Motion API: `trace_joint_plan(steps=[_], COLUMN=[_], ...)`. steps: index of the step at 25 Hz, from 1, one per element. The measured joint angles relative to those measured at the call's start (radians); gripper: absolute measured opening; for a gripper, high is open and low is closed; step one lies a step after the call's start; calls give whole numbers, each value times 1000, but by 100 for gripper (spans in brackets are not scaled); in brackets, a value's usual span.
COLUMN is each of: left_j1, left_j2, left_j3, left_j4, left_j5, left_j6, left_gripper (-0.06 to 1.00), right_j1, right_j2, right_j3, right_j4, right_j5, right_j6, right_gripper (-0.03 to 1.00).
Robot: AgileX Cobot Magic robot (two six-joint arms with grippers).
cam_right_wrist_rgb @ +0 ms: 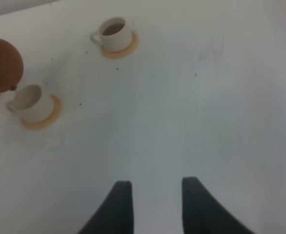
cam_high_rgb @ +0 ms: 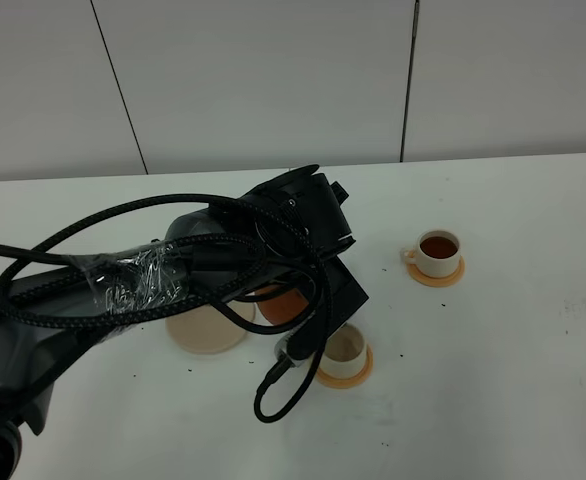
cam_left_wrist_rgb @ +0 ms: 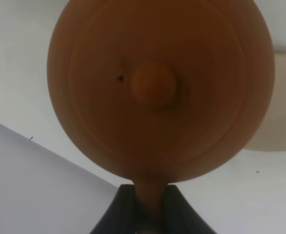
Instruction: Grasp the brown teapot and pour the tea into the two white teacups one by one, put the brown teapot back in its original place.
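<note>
left claw point(cam_left_wrist_rgb: 150, 195) clamped shut on teapot point(cam_left_wrist_rgb: 157, 87) handle. teapot aloft, just beside empty cup point(cam_high_rgb: 343, 350), on saucer point(cam_high_rgb: 208, 330) side; spout likely toward it. full cup point(cam_high_rgb: 439, 252) well beyond. right claw point(cam_right_wrist_rgb: 155, 187) open, holding nothing, farther off.

The teapot point(cam_high_rgb: 285, 303) seemingly hangs between saucer point(cam_high_rgb: 208, 332) and nearer teacup point(cam_high_rgb: 345, 348).
</note>
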Motion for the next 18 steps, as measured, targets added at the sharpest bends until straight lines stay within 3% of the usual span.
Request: trace_joint_plan(steps=[18], left_j1=[-41], left_j2=[34], left_j3=[0], left_j4=[106], left_j5=[-10], left_j6=[-9], left_gripper=[17], right_j1=[0], right_j2=[0], right_j3=[0], right_j4=[0], right_j5=[0], right_j6=[0], right_gripper=[24])
